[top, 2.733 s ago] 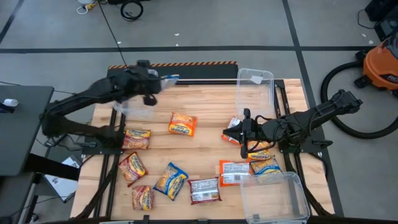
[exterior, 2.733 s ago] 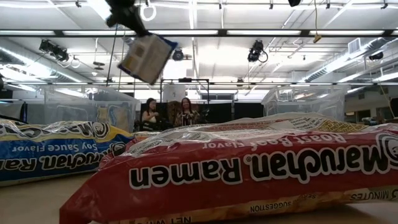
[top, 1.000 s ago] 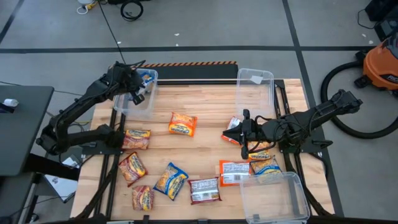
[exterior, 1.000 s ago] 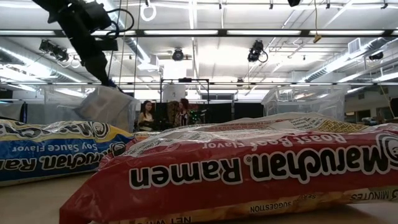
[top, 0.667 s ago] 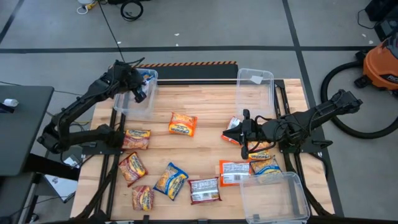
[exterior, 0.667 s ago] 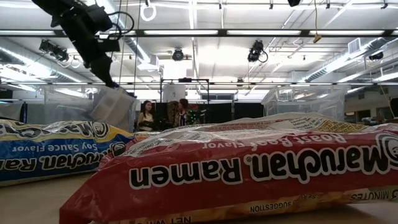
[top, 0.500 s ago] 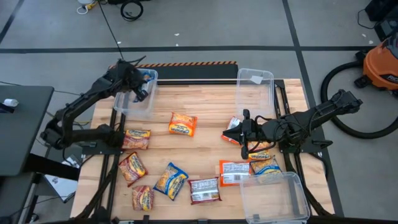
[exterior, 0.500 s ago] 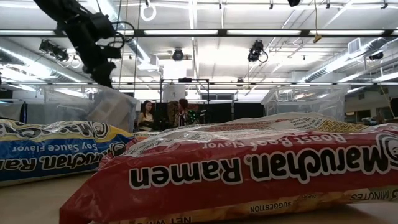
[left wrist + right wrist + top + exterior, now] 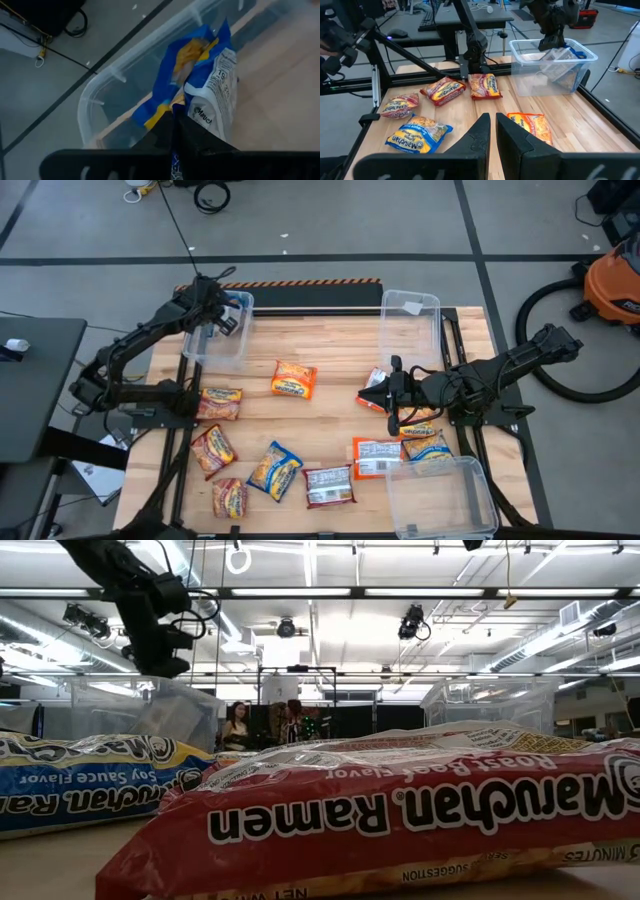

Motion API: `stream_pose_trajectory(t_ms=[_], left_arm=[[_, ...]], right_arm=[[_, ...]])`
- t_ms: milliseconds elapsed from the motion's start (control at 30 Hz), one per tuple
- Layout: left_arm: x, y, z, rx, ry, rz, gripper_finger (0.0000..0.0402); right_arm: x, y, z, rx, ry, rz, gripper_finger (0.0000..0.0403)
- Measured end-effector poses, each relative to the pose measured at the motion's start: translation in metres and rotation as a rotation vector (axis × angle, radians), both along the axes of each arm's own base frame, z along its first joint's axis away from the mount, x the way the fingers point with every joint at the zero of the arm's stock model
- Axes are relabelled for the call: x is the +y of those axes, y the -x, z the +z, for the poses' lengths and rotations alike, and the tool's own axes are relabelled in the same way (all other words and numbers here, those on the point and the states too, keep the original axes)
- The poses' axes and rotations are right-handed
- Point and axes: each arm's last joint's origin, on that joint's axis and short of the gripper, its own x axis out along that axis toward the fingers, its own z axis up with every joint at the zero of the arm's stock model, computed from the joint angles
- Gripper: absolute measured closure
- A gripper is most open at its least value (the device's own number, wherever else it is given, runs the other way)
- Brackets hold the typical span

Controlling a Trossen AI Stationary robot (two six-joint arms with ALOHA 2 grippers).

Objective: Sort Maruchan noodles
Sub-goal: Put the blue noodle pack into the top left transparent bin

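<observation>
Overhead, a wooden table [image 9: 330,380] holds scattered noodle packets. Left of the table's middle, the left gripper [image 9: 222,318] hangs over a clear bin [image 9: 215,345] at the far left corner, its fingers narrowed to almost nothing on a blue packet [image 9: 200,85] that sits inside the bin. Nearer than that bin lie three orange packets, a blue-and-yellow one [image 9: 273,470] and a red one [image 9: 329,486], with an orange packet [image 9: 293,379] near the table's middle. Right of the middle, the right gripper [image 9: 391,394] hangs well above a red packet [image 9: 375,385], fingers close together, gripping nothing visible. More packets lie by a second bin [image 9: 440,495] at the near right corner.
</observation>
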Motion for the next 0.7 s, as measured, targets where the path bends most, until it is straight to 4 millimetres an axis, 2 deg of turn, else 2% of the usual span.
stream_pose_trajectory(t_ms=[167,500,700], left_arm=[[0.001,-0.001,0.001,-0.009,-0.012,0.005,0.0365],[0.009,-0.005,-0.013,-0.012,0.03,0.077,0.0361],[0.009,-0.005,-0.011,-0.014,0.035,0.073,0.036]], right_arm=[[0.0,0.0,0.0,0.0,0.0,-0.001,0.0367],[0.0,0.0,0.0,-0.001,0.0,-0.002,0.0367],[0.0,0.0,0.0,-0.001,0.0,-0.003,0.0367]])
